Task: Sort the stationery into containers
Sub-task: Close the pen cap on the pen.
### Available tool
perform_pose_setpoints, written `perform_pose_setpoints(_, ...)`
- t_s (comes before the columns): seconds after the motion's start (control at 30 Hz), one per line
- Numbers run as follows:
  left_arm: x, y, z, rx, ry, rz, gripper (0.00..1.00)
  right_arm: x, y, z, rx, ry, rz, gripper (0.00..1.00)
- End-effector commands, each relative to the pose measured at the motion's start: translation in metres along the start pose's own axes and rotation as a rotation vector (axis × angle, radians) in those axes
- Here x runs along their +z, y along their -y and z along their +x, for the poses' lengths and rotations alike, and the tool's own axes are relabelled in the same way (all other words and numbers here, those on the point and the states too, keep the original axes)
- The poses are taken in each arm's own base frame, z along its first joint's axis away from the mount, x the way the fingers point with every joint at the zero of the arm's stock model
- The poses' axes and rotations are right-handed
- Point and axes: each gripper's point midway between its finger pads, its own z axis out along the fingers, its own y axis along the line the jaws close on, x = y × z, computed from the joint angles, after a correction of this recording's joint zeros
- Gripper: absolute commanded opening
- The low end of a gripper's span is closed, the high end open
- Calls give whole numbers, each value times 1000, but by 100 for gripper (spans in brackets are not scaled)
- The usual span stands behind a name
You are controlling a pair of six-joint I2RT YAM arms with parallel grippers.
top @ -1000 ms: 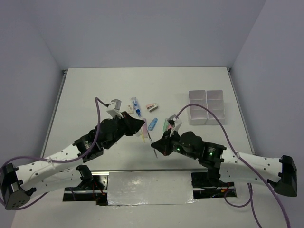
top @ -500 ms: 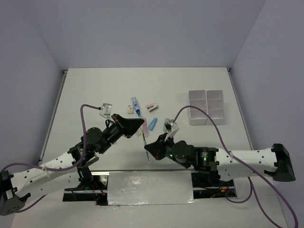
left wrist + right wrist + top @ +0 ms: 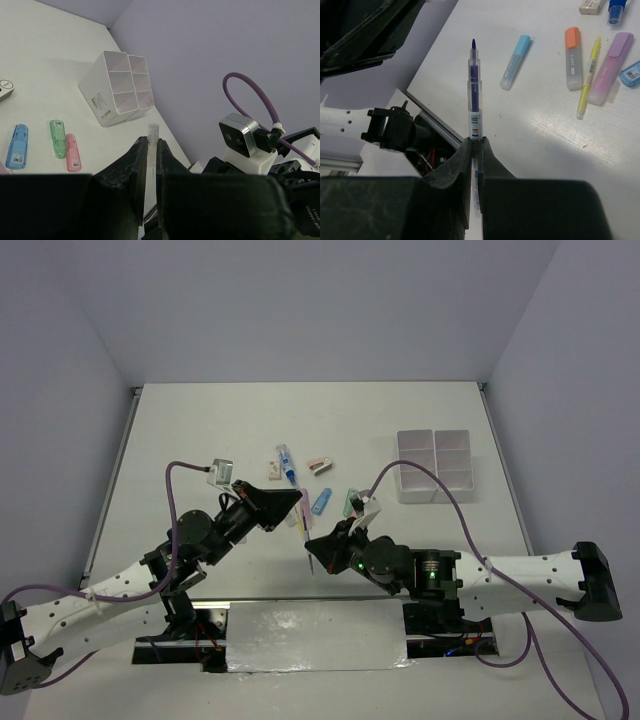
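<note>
Your right gripper (image 3: 475, 142) clamps the blue-tipped pen (image 3: 474, 100) by its middle, long axis running across the fingers, tip pointing away from the containers (image 3: 415, 493), which sit well apart to its far right. Your left gripper (image 3: 152, 145), farther still from the containers, pinches a clear cap-like piece (image 3: 152, 131).

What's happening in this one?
Each arm has something pinched. The right claw is shut on a thin blue-tipped pen, held up over the table. The left claw is shut on a clear tube-like piece, possibly its cap. Other markers lie loose on the table. The white divided bin sits apart on the right.
</note>
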Motion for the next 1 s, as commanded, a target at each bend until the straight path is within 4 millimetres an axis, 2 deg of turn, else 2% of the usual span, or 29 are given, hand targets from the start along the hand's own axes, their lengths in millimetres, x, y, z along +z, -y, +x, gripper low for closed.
perform_pose_setpoints(0.0,2,9,-10,18,46,35,0,-5,-22,-32,41,84,-41,0)
perform_pose_setpoints(0.47,1,3,-8,37,41,14,0,-6,-32,-37,14,93,-85,0)
perform_pose_setpoints(0.97,2,-2,0,46,24,13,0,-5,-32,-41,-2,107,-75,0)
